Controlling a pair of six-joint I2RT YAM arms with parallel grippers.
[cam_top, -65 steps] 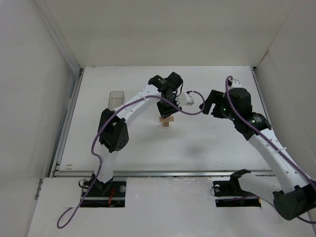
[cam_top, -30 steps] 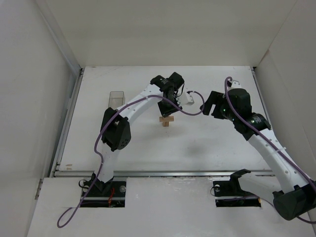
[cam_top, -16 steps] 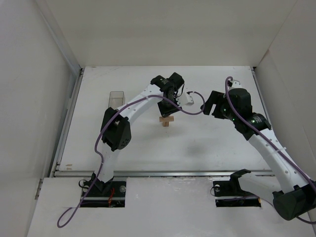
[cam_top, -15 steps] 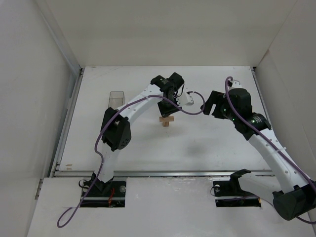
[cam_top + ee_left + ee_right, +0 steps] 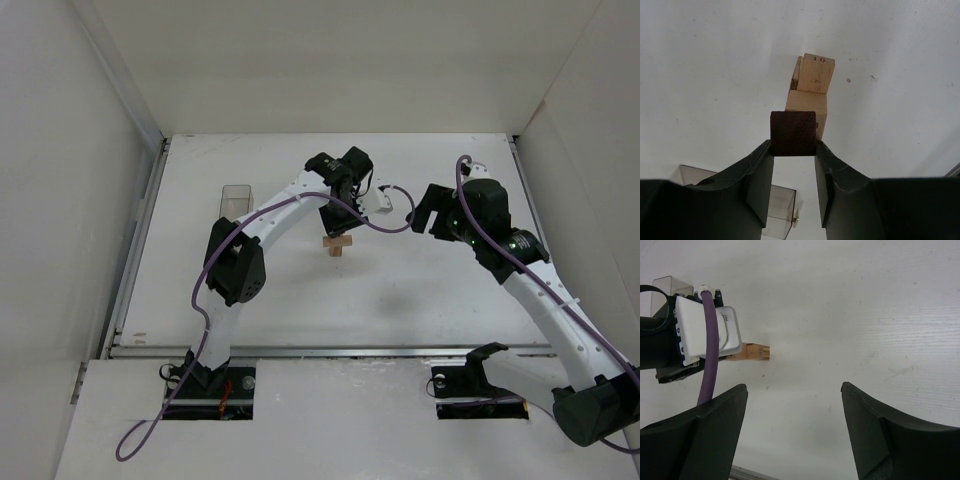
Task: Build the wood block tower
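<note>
The wood block tower (image 5: 338,244) is a small stack of light-tan bars laid crosswise near the table's middle. In the left wrist view the tan bars (image 5: 810,87) lie just beyond a dark reddish-brown block (image 5: 793,133). My left gripper (image 5: 793,150) is shut on that block and holds it over the stack; I cannot tell whether block and stack touch. From above, the left gripper (image 5: 336,214) sits right over the tower. My right gripper (image 5: 794,385) is open and empty, to the right of the tower, and one tan bar end (image 5: 756,352) shows ahead of it.
A clear plastic box (image 5: 235,197) stands at the left of the table and shows in the left wrist view (image 5: 765,210). The left wrist's white camera housing (image 5: 710,330) and purple cable (image 5: 385,225) lie between the two grippers. White walls enclose the table.
The left arm's elbow shifted slightly early on. The grippers, the dark block and the tower look unmoved over the last second.
</note>
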